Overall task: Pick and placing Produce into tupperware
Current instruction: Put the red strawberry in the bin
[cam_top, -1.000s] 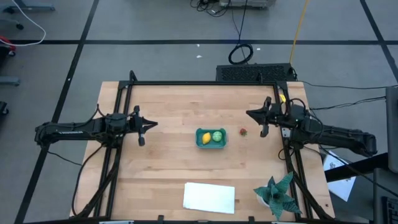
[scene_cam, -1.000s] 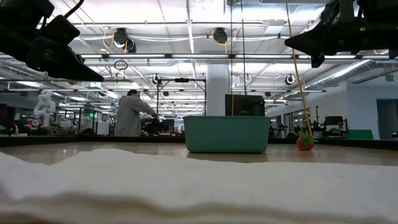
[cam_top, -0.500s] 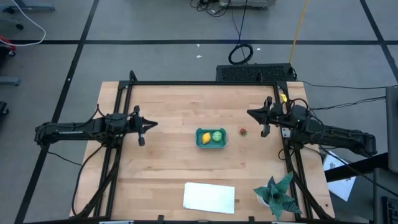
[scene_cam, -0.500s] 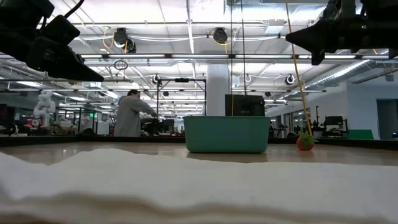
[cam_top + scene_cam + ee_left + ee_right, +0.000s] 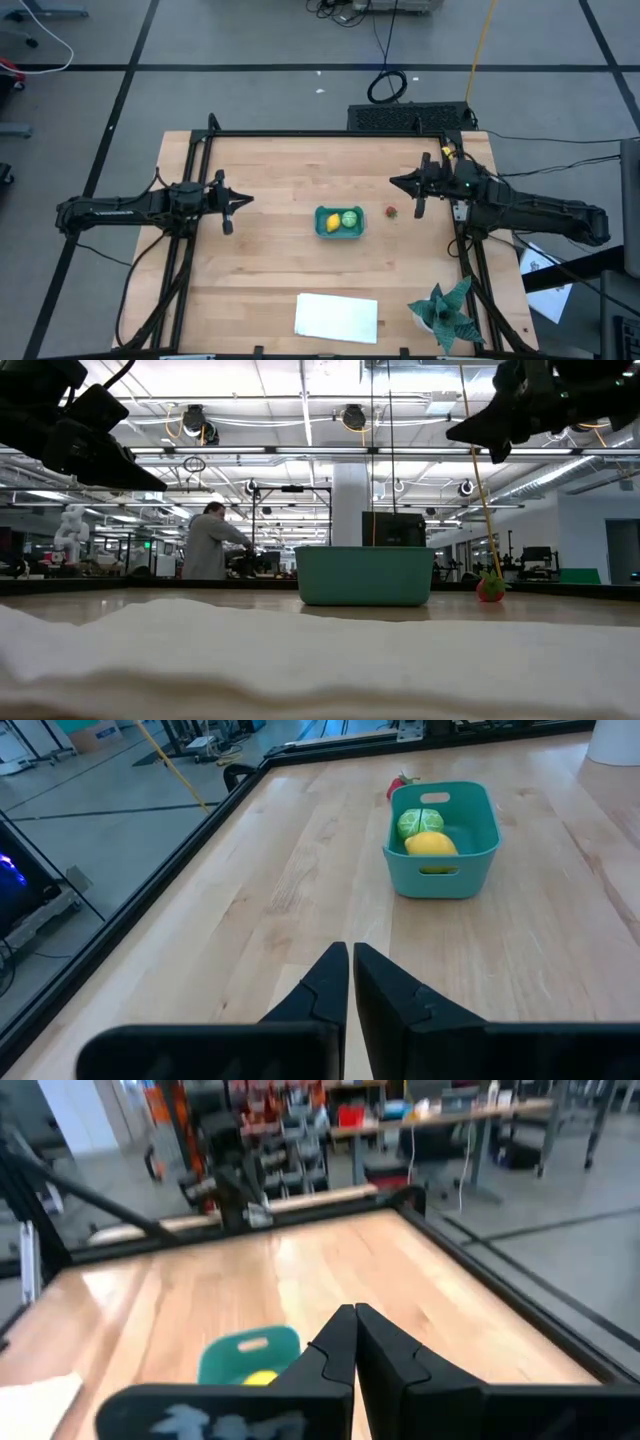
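Right gripper (image 5: 400, 185) shifted toward red piece (image 5: 391, 211), jaws clenched empty, left gripper (image 5: 240, 200) unmoved, clenched.

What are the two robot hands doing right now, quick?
Left tool: closed, holding nothing.
Right tool: closed, holding nothing.

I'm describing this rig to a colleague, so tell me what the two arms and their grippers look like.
Both arms are dark, nearly black, slim and jointed. The left gripper and right gripper each end in two narrow, pointed black fingers. Thin black cables run along both arms, and a small yellow part shows at the right wrist.
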